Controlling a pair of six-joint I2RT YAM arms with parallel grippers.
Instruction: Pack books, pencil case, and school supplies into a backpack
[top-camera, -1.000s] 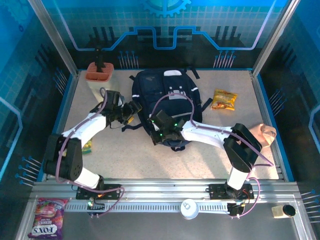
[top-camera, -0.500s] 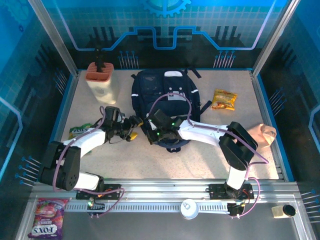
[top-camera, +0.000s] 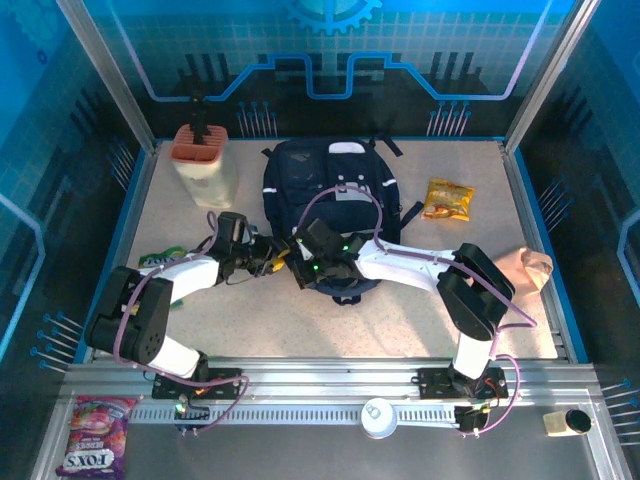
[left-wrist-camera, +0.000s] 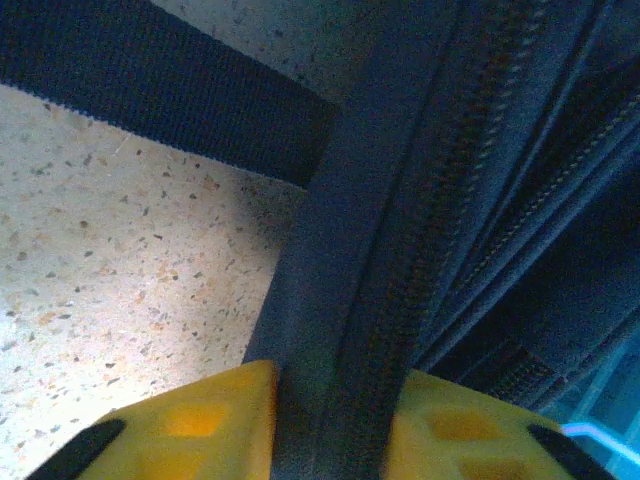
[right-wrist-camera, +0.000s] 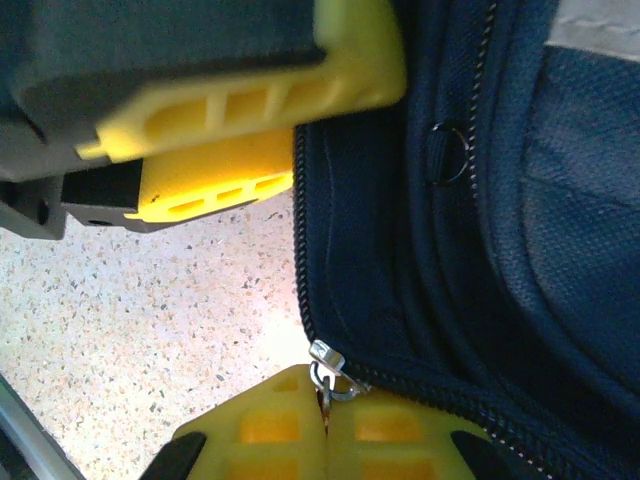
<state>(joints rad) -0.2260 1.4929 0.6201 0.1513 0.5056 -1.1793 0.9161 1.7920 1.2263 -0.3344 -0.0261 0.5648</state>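
The navy backpack (top-camera: 330, 195) lies flat in the middle of the table, its lower end toward the arms. At its lower left corner my left gripper (top-camera: 274, 262) is shut on the backpack's zippered edge (left-wrist-camera: 345, 300); the navy fabric fills the gap between its yellow fingers (left-wrist-camera: 200, 420). Just to the right, my right gripper (top-camera: 312, 262) is shut on the metal zipper pull (right-wrist-camera: 328, 372), the pull's tab pinched between its pads (right-wrist-camera: 270, 425). The zipper stands parted above the pull. The left gripper's fingers (right-wrist-camera: 250, 100) show at the top of the right wrist view. The books are out of view.
A beige holder with a terracotta top (top-camera: 200, 160) stands at the back left. A yellow-orange snack packet (top-camera: 447, 198) lies right of the backpack, a green packet (top-camera: 160, 262) under the left arm, a peach soft pouch (top-camera: 530, 268) at the right edge. A black strap (left-wrist-camera: 150, 90) lies on the table.
My left gripper moved right to the backpack's lower left corner and closed on its zippered edge. The right gripper stayed shut on the zipper pull, shifting slightly left.
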